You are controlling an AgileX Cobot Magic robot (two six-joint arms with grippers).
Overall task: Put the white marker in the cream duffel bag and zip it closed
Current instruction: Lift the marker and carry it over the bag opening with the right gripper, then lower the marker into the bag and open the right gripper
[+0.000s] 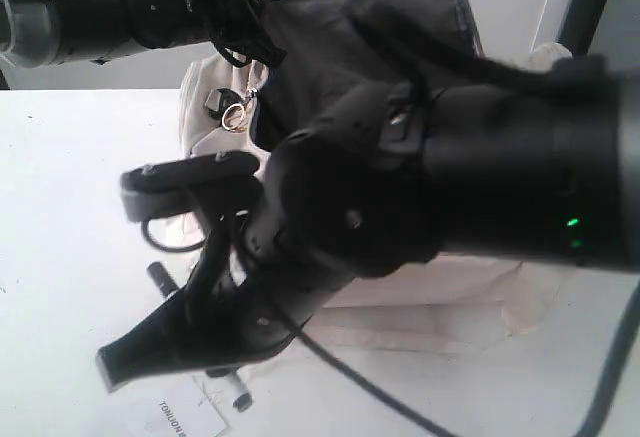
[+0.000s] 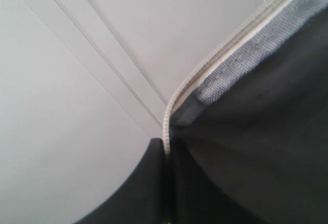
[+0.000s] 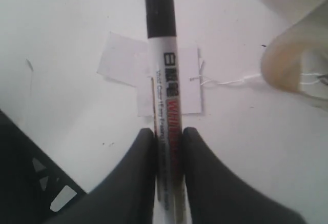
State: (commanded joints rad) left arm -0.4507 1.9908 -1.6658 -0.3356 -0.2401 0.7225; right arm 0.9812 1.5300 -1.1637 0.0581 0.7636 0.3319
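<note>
The step in hand is the pick-up: the right gripper (image 3: 168, 134) pinches the white marker (image 3: 166, 80) by its printed barrel, low over a paper tag (image 3: 120, 62) on the table (image 3: 61, 29), beside the cream duffel bag (image 1: 460, 297); the left gripper (image 2: 165, 149) appears clamped on the bag's zipper edge (image 2: 174, 101), with the dark-lined mouth raised. The next move probably calls for lifting the marker over that rim before letting go; zipping comes after.

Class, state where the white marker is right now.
Right wrist view: the white marker is clamped in the right hand, over the paper tag on the table, beside the cream duffel bag.
</note>
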